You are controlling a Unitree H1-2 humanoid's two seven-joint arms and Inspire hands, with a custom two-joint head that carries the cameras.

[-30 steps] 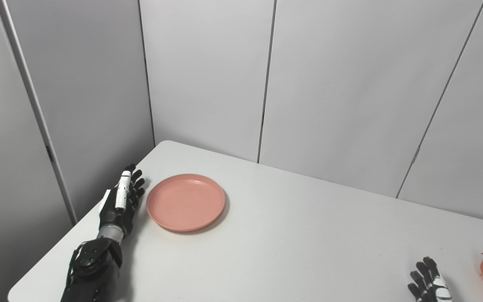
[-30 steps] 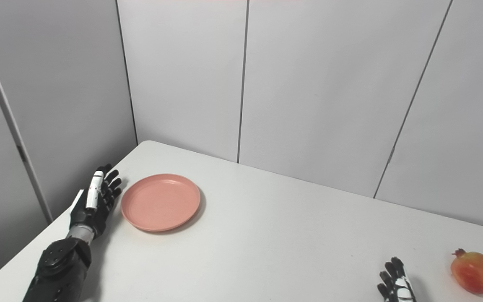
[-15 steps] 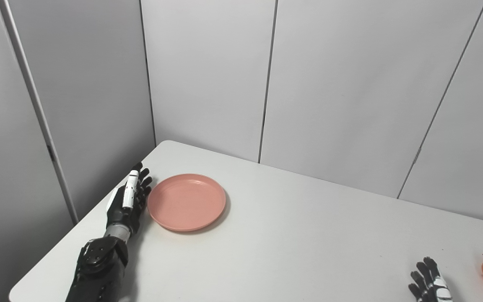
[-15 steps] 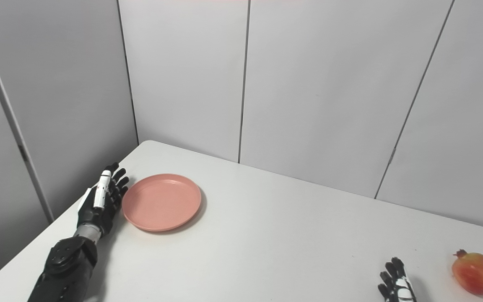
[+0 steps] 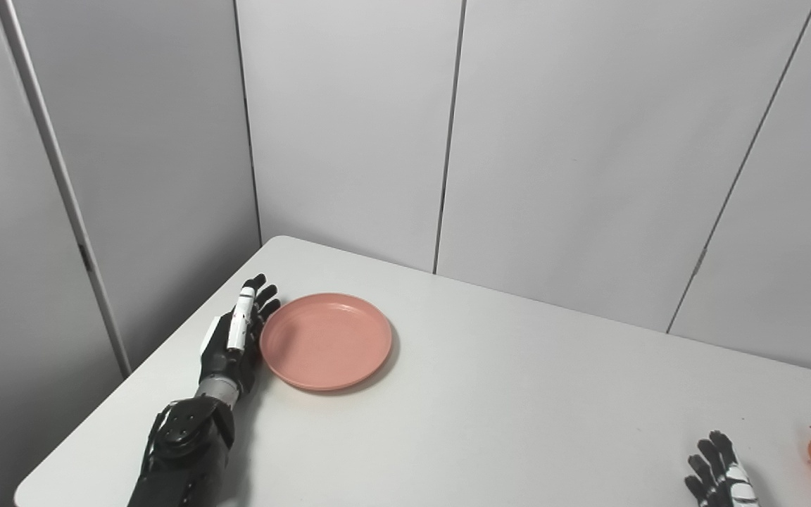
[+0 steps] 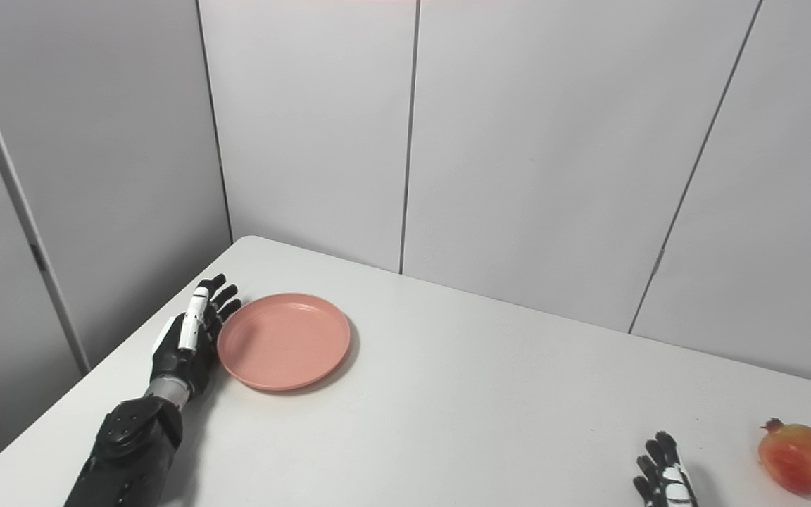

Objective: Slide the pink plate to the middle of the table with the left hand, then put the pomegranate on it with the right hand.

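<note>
One pink plate (image 5: pixel 326 341), one pomegranate (image 6: pixel 799 457), two seemingly open hands.

Two head-mounted views are offered, set side by side and angled down across the white table (image 5: pixel 490 394) toward the grey wall panels (image 6: pixel 532 155) behind. The scene is seen from above and from fairly near the table's front edge. Almost everything is shared: the pink plate (image 5: pixel 326 341), the left hand (image 6: pixel 191 338), the far corner. In the right eye view the pomegranate (image 6: pixel 799 456) is shown whole (it is cut by the frame's edge in the left eye view).
</note>
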